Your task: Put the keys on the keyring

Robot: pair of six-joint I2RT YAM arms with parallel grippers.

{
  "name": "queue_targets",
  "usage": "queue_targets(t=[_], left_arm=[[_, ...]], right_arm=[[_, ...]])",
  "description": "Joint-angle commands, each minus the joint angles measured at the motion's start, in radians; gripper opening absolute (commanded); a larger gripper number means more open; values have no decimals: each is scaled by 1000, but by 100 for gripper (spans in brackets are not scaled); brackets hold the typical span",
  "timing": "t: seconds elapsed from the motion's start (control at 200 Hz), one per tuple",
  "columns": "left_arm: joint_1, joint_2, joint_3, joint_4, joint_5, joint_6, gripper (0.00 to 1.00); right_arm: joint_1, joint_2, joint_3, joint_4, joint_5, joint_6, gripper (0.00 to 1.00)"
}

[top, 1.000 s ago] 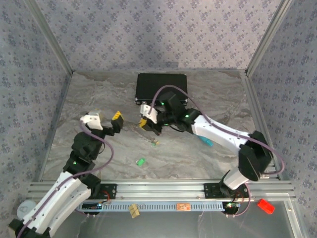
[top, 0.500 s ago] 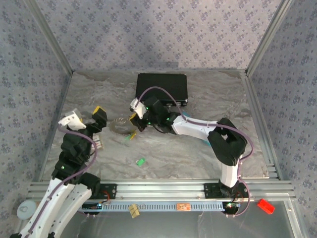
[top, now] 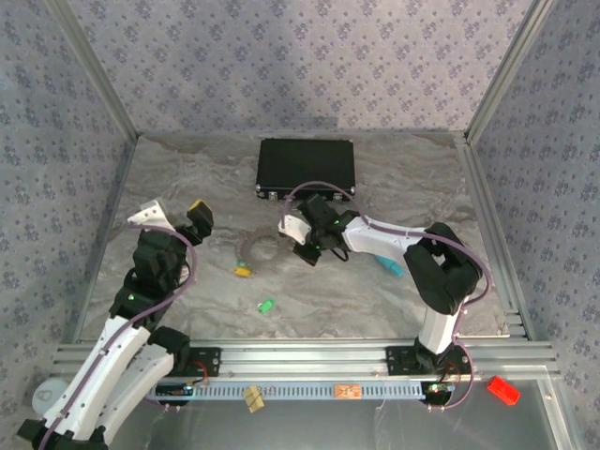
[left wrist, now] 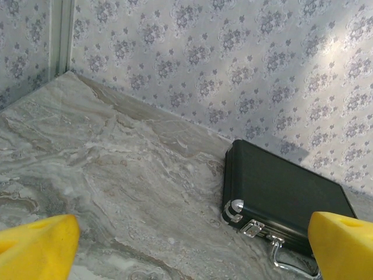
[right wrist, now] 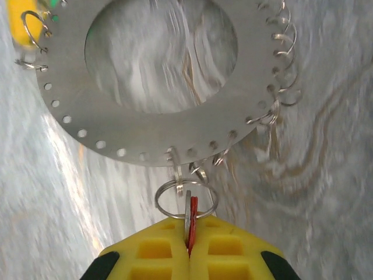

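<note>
Red key (right wrist: 192, 219) mostly hidden between yellow fingers (right wrist: 154, 248); top of keyring (right wrist: 145, 137) off-frame.

Keyring (right wrist: 151, 137) shiny perforated metal; table (left wrist: 116, 186) smooth, marble-look; case (left wrist: 280, 192) matt, perhaps plastic.

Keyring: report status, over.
Left gripper open, empty. Right gripper shut on red key, at keyring rim. Yellow key beside keyring; green key apart.

black case (top: 307, 166), teal pen (top: 391, 268), red block (top: 502, 390)
</note>
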Motion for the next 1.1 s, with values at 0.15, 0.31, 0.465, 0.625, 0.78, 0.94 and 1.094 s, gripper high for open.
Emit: queue_targets(t=[0.15,0.31,0.465,0.625,0.78,0.94,1.094], left_arm=[[53,76,40,31,66,0,100],[112,146,82,23,130,-7,100],[155,213,122,26,173,-8,100],[173,269,148,34,224,12,100],[178,300,150,72,263,56,100],[178,338,158,109,329,99,100],[178,394,186,108,418,116,100]], right_arm=[[9,-54,-49,-177,74,-160,6],[33,-48,-56,-254,114,-218,8],[41,-39,-57,-311,129,-238,19],[29,-57,-68,-324,109,-251,36],[-59,-215,-110,-173,-76,-143,37],[-131,-397,-289,247,-144,159,41],[-129,-409,-347,287,-134,193,40]])
